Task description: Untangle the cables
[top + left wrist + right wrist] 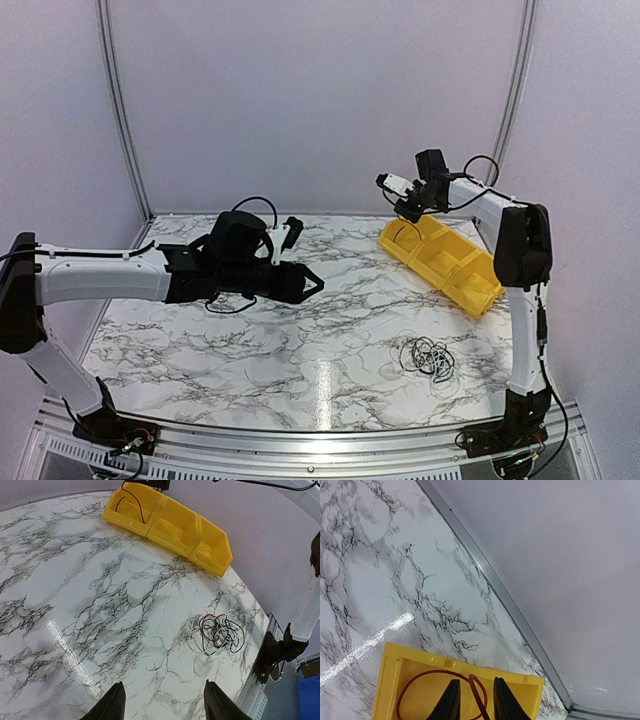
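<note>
While the left arm reaches out over the middle of the marble table [250,350], the left gripper [165,702] hangs above the surface with its fingers [112,706] partly open and nothing between them. The main tangle of cables [428,357] lies flat on the near right part of the table, close to the foot of the right arm and well apart from both grippers. In the left wrist view it is a loose knot of mostly black strands with some red and white ones mixed in, and a pale loop trails out on its near side. A yellow bin [150,532] with three compartments sits diagonally at the far right of the table. The right gripper [476,682] is poised over the compartment nearest the back wall. From that compartment a single red cable [436,671] arches up to the right gripper. The right fingers [451,702] stand a narrow gap apart, not pressed together, and one strand of the red cable runs through that gap. Whether either finger touches the strand, I cannot tell.
</note>
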Tool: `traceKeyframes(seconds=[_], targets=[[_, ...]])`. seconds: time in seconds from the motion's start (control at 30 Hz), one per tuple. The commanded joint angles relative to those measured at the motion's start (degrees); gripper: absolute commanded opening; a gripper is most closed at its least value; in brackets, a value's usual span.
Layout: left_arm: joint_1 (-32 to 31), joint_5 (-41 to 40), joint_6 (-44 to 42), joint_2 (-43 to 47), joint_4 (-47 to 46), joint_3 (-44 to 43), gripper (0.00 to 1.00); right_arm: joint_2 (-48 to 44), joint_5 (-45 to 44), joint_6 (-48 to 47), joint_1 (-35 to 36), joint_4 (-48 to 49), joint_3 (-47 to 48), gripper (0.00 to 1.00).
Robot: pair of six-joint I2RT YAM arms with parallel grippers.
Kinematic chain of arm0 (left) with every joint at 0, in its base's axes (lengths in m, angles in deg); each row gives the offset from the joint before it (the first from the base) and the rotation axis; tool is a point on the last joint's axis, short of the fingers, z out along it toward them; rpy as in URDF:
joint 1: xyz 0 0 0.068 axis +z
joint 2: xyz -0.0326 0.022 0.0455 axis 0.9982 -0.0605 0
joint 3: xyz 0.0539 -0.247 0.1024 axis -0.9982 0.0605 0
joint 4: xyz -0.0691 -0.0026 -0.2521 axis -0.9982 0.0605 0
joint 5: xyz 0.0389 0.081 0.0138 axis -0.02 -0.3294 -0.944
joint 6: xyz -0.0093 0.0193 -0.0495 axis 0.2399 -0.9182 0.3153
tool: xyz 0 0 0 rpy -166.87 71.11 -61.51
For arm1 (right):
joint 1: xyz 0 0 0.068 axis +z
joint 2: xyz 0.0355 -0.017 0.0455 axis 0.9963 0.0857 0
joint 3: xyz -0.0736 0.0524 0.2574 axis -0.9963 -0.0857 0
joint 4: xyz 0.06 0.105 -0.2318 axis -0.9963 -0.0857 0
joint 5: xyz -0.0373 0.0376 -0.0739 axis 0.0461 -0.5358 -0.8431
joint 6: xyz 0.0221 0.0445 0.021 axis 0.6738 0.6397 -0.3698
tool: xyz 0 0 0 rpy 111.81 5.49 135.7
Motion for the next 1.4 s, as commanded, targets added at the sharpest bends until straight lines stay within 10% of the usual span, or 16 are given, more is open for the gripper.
traceKeyframes(seconds=[0.0, 0.37, 0.77, 0.93, 1.37], targets=[[-0.2, -0.7, 0.4, -0.8, -0.7, -1.5, 0.56, 0.6, -2.1, 1.1, -1.2, 0.9, 1.6, 0.17], [-0.2, 0.3, -0.4, -2.1, -1.4, -1.5, 0.56, -3.1, -3.3, -0.3, -4.1, -0.7, -6.8, 0.00], [-0.1, 1.8, -1.3, -3.6, -1.3, -2.8, 0.56, -18.1, -0.5, 2.9, -4.2, -3.9, -10.6, 0.49], [-0.2, 1.1, -1.0, -3.6, -1.3, -2.4, 0.57, -29.3, 3.5, 1.4, -4.3, -6.4, -21.1, 0.54], [-0.1, -4.2, -0.4, -7.1, 2.2, -6.7, 0.57, -49.4, 18.3, -16.4, 0.4, -26.0, -53.1, 0.21]])
